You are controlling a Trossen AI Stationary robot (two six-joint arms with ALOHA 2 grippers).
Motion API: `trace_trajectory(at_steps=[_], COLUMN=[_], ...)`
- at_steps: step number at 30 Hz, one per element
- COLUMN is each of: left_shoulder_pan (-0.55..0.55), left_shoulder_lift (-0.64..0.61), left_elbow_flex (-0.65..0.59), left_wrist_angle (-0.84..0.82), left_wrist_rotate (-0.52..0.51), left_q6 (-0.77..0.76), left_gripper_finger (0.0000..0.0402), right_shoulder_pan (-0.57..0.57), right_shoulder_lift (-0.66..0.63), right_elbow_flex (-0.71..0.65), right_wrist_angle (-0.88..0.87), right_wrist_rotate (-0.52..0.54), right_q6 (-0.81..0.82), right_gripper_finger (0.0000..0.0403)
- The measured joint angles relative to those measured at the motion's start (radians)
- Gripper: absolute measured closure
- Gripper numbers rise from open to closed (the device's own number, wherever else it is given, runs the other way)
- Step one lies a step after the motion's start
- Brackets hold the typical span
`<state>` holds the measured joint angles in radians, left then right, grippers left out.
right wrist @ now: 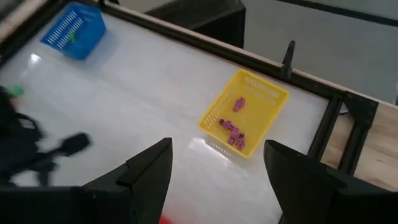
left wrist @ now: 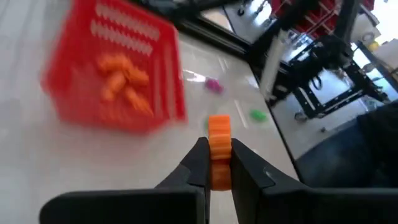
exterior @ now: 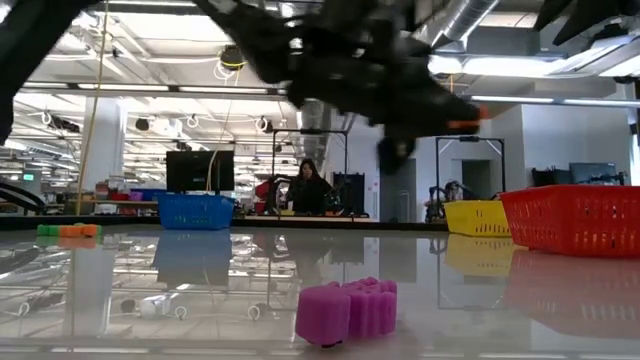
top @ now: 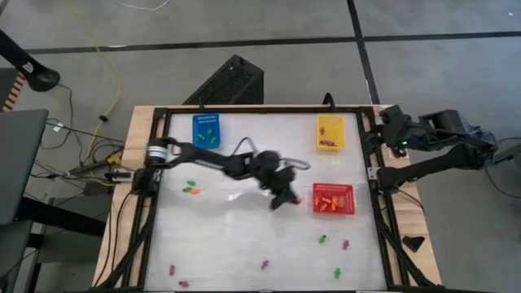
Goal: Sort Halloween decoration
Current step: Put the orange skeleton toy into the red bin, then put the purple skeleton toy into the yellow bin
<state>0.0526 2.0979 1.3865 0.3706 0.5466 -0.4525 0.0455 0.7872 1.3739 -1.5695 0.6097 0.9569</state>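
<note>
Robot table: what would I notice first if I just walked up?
Probably the left gripper over the middle of the table, pinching a tiny orange piece beside the red basket. Then the yellow basket and blue basket along the far edge.

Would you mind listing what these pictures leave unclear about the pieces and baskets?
- Red basket, left wrist view: motion blur smears the orange pieces inside; no count possible.
- Blue basket, low view: its wall hides the contents.
- Loose pieces near the table's front edge, high view: too small to tell shapes.
- Orange piece, left wrist view: fingers cover its lower part.
</note>
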Motion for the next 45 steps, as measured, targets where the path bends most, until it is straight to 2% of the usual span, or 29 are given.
trace_trajectory(at_steps=[3,8,12,15,17,19,25,29,32,34,37,39,41,43,45], left_shoulder_pan=[0.026,0.022,-0.001,-0.018,-0.024,-0.026,-0.009,0.015,0.031,0.027,-0.035,-0.093,-0.134,-0.138,-0.134], left_shoulder_lift=[0.131,0.318,0.441,0.498,0.508,0.508,0.508,0.508,0.508,0.492,0.441,0.401,0.374,0.353,0.333], left_elbow_flex=[0.233,0.585,0.833,0.955,0.967,0.964,0.963,0.963,0.963,0.963,0.962,0.962,0.964,0.962,0.962], left_wrist_angle=[-0.076,-0.338,-0.558,-0.680,-0.655,-0.626,-0.630,-0.626,-0.654,-0.752,-0.993,-1.181,-1.303,-1.373,-1.377], left_wrist_rotate=[0.025,0.050,-0.021,-0.148,-0.188,-0.191,-0.168,-0.082,0.055,0.133,0.147,0.119,0.077,0.020,-0.064], left_q6=[0.024,0.111,0.212,0.285,0.322,0.332,0.227,0.122,0.065,0.083,0.209,0.307,0.301,0.287,0.291], left_gripper_finger=[0.0384,0.0384,0.0384,0.0384,0.0370,0.0340,0.0236,0.0184,0.0165,0.0162,0.0161,0.0160,0.0160,0.0160,0.0160], right_shoulder_pan=[-0.002,-0.002,-0.002,-0.002,-0.003,-0.002,-0.002,-0.002,-0.002,-0.002,-0.002,-0.002,-0.002,-0.002,-0.002], right_shoulder_lift=[-0.042,-0.111,-0.149,-0.180,-0.195,-0.195,-0.189,-0.185,-0.186,-0.187,-0.187,-0.187,-0.186,-0.186,-0.188], right_elbow_flex=[0.000,0.001,-0.002,-0.003,-0.007,-0.015,-0.016,-0.016,-0.016,-0.016,-0.016,-0.016,-0.016,-0.023,-0.043], right_wrist_angle=[0.000,-0.005,-0.002,-0.002,-0.003,-0.002,-0.002,-0.001,-0.002,-0.002,-0.001,-0.002,-0.002,-0.001,0.000], right_wrist_rotate=[0.005,0.005,0.002,0.001,0.000,-0.006,-0.010,-0.011,-0.010,-0.010,-0.010,-0.009,-0.005,-0.001,0.000], right_q6=[0.000,0.011,0.024,0.037,0.038,0.040,0.014,0.010,0.001,-0.003,-0.020,-0.023,-0.024,-0.025,-0.025], right_gripper_finger=[0.0122,0.0122,0.0122,0.0122,0.0122,0.0122,0.0122,0.0122,0.0122,0.0122,0.0122,0.0122,0.0122,0.0122,0.0122])
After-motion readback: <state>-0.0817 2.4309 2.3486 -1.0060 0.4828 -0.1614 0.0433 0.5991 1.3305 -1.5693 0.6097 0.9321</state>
